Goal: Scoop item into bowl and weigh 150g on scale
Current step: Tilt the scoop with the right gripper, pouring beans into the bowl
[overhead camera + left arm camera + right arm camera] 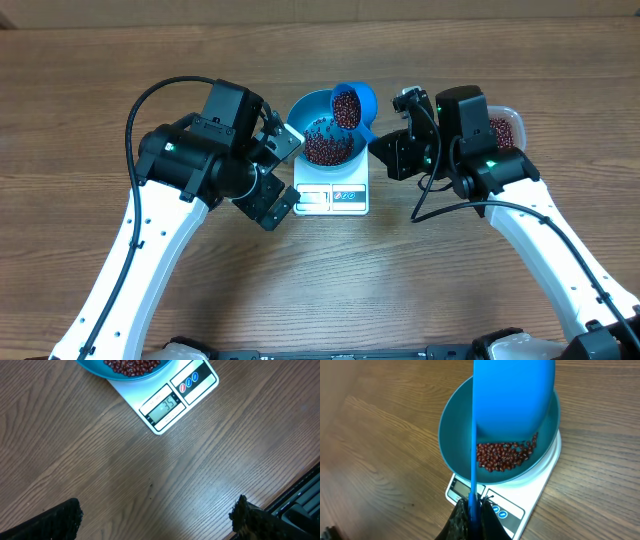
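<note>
The blue bowl [318, 118] stands on the white scale [332, 196] and holds a small heap of red-brown beans [325, 146]. My right gripper [476, 510] is shut on the handle of a small blue scoop [351, 104], which is tipped over the bowl's right rim with beans [346, 107] still in it. In the right wrist view the scoop [512, 395] hangs over the bowl [455, 430] and its beans [505, 455]. My left gripper [157, 515] is open over bare table, to the left of the scale [172, 402]; the bowl [125, 369] shows at the top edge.
A clear plastic tub [505, 128] with more beans sits behind my right arm at the right. A dark edge [300, 497] shows at the lower right of the left wrist view. Wooden table [330, 270] lies all round the scale.
</note>
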Available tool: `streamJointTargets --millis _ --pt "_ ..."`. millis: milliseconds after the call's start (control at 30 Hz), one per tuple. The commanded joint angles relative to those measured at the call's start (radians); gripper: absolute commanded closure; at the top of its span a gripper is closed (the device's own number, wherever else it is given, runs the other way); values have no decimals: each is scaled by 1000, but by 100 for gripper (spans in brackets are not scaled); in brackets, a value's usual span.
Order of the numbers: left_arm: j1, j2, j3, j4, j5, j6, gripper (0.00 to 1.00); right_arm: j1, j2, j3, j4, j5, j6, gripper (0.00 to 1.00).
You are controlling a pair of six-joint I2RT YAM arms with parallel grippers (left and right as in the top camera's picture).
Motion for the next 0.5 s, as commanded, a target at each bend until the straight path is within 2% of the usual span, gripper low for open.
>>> streamJointTargets --millis 0,467 --pt "5 -13 -5 3 19 23 0 19 -28 31 13 43 -12 96" --pt "5 -13 -5 3 19 23 0 79 -27 30 -4 171 -68 96"
